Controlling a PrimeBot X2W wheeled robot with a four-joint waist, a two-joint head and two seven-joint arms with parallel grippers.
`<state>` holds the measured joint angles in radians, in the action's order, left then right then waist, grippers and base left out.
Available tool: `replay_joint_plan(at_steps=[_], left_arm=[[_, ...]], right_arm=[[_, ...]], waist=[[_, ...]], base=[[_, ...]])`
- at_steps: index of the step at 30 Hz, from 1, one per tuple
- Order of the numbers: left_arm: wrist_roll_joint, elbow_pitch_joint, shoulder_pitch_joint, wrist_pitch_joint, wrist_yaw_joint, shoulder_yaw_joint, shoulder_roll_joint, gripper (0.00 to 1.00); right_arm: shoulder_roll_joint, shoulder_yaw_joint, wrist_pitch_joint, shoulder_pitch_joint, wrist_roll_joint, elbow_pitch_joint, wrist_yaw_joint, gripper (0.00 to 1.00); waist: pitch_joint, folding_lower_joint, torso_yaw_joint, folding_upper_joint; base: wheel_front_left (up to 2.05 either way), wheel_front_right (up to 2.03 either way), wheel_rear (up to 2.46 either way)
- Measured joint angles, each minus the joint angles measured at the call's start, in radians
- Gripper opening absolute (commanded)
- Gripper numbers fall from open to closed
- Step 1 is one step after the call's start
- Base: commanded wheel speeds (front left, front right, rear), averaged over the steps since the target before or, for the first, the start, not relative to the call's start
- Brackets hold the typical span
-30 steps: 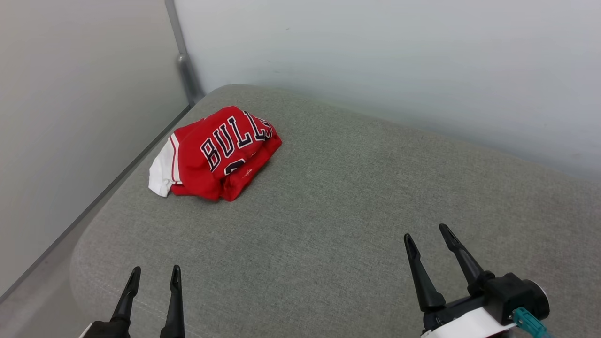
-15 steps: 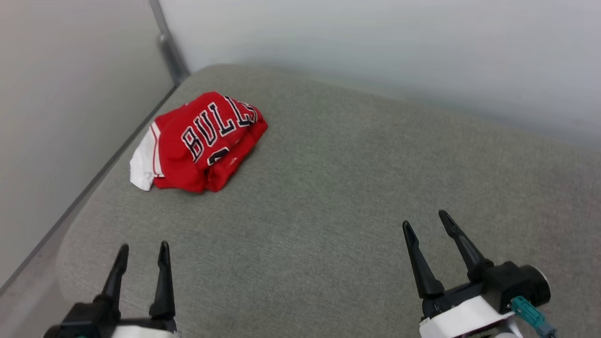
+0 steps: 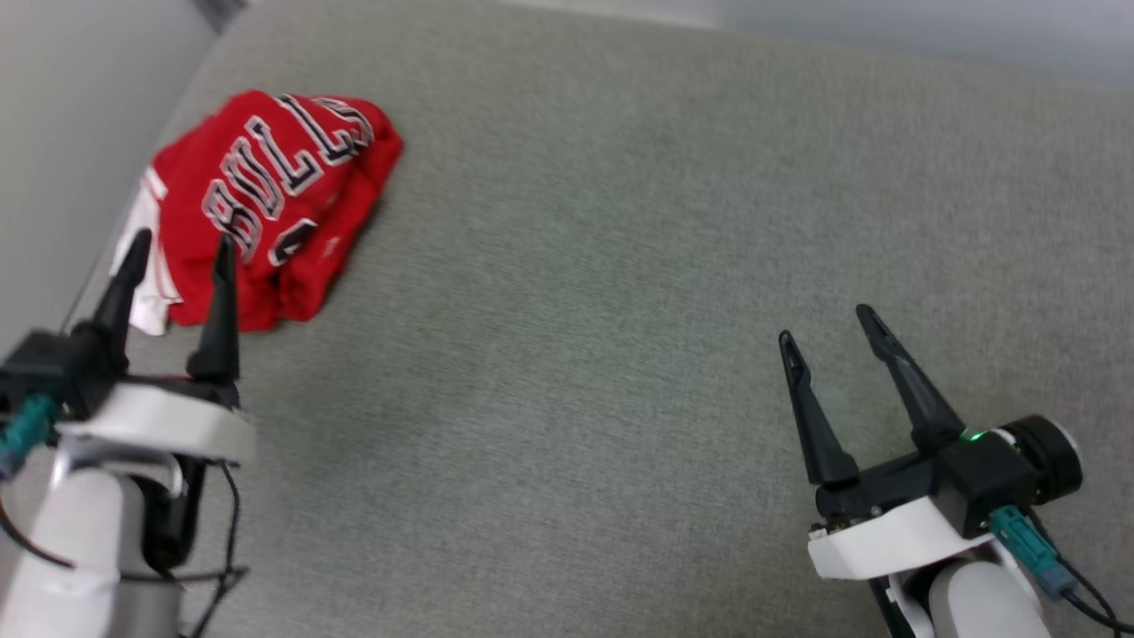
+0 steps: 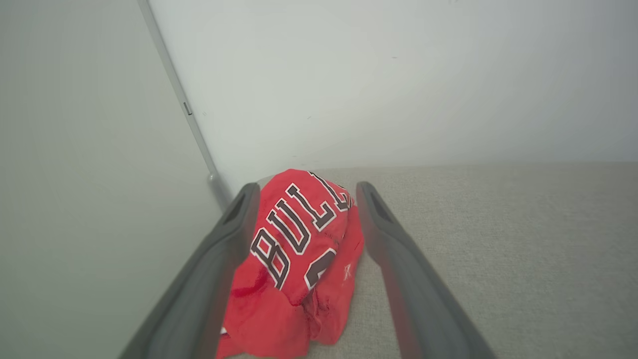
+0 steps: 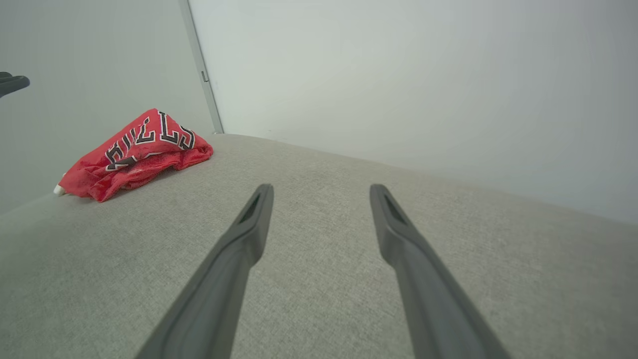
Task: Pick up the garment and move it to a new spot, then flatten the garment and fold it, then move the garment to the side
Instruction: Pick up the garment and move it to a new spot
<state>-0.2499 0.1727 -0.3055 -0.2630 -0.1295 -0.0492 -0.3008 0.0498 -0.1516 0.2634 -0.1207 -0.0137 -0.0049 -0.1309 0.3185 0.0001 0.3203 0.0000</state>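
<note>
The garment [image 3: 266,204] is lying bunched near the far left corner of the grey padded surface [image 3: 620,266]. The left end effector [image 3: 183,237] is hovering just short of it, fingers spread wide and empty. The right end effector [image 3: 824,323] is hovering well apart, equally wide. The cloth is looking soft, light and limp, so a pinch on a raised red fold is probably suiting it best.

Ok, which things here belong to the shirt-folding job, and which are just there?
Job: red garment, crumpled in a heap; left gripper, open, pointed at it; right gripper, open, away from it.
Just there: grey cushion; pale walls; corner post.
</note>
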Motion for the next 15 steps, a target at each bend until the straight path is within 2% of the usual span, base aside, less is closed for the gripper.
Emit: replay_joint_plan(at_steps=[2, 5, 12, 15], left_arm=[[-0.047, 0.079, -0.062, 0.002, 0.0, 0.05, -0.071, 1.0], [-0.135, 0.176, -0.168, 0.073, -0.001, 0.115, -0.182, 1.0], [-0.471, 0.268, -0.359, 0.405, -0.001, 0.242, -0.38, 1.0], [-0.638, 0.289, -0.417, 0.547, -0.001, 0.261, -0.433, 1.0]], right_arm=[[0.0, 0.007, 0.0, -0.007, -0.011, -0.006, 0.0, 1.0], [0.001, 0.007, 0.0, -0.029, -0.027, -0.016, 0.0, 1.0], [0.002, 0.014, 0.0, -0.066, -0.044, -0.032, 0.0, 1.0], [0.002, 0.016, 0.0, -0.083, -0.049, -0.036, 0.0, 1.0]], waist=[[0.034, 0.0001, -0.015, 0.0], [0.084, 0.0001, -0.038, 0.0], [0.193, 0.0001, -0.092, 0.0], [0.236, 0.0002, -0.114, 0.0]], base=[[0.0, 0.0, 0.0], [0.0, 0.0, 0.0], [0.0, 0.0, 0.0], [0.0, 0.0, 0.0]])
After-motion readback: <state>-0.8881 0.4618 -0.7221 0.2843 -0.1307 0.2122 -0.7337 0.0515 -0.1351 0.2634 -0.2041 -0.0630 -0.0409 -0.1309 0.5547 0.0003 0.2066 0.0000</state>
